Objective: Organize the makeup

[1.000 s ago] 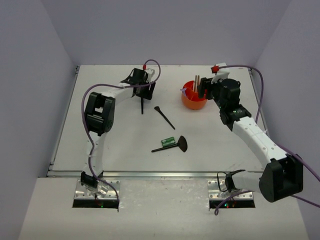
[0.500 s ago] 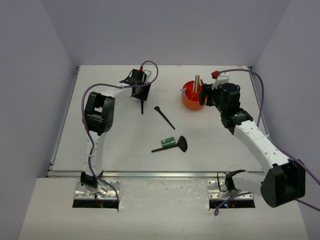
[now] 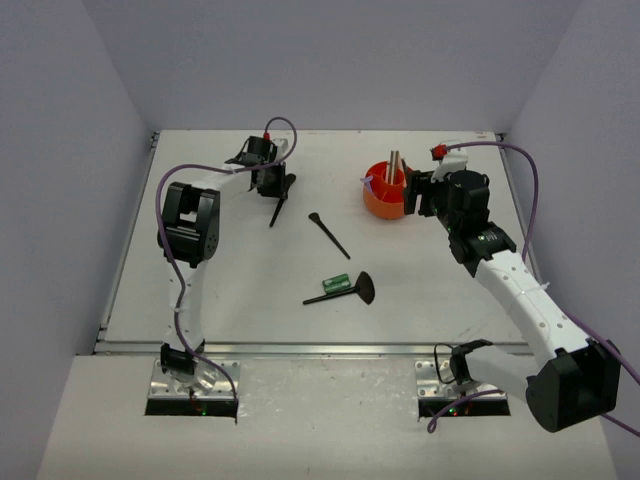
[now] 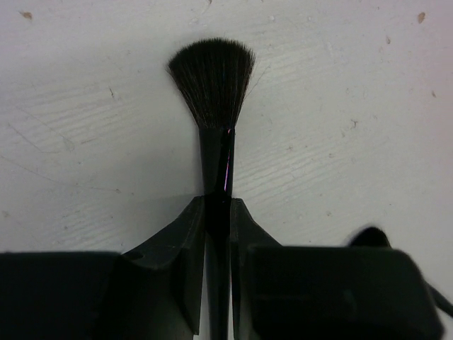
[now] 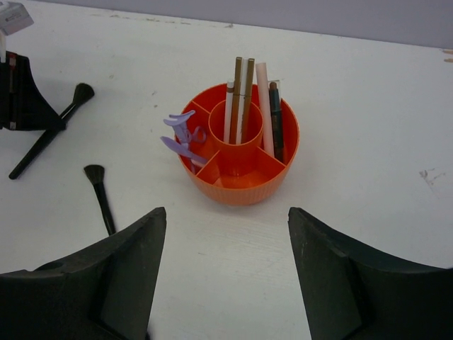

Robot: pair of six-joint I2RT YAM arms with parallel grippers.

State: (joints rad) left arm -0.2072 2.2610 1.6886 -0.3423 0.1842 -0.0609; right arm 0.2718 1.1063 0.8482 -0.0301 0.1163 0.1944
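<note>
So the left tool is clamped tight on the handle of a black brush, left of centre toward the back of the table, bristles sticking out past the fingertips and pointing down at the surface; can't tell if they touch it. The right tool hangs wide open with nothing in it, just to the right of the orange cup. In the cup, tan sticks stand in the middle well, a pink stick in an outer section and lilac tools in another. Loose mid-table are a thin black brush, a fan brush and, right beside it, a green tube.
</note>
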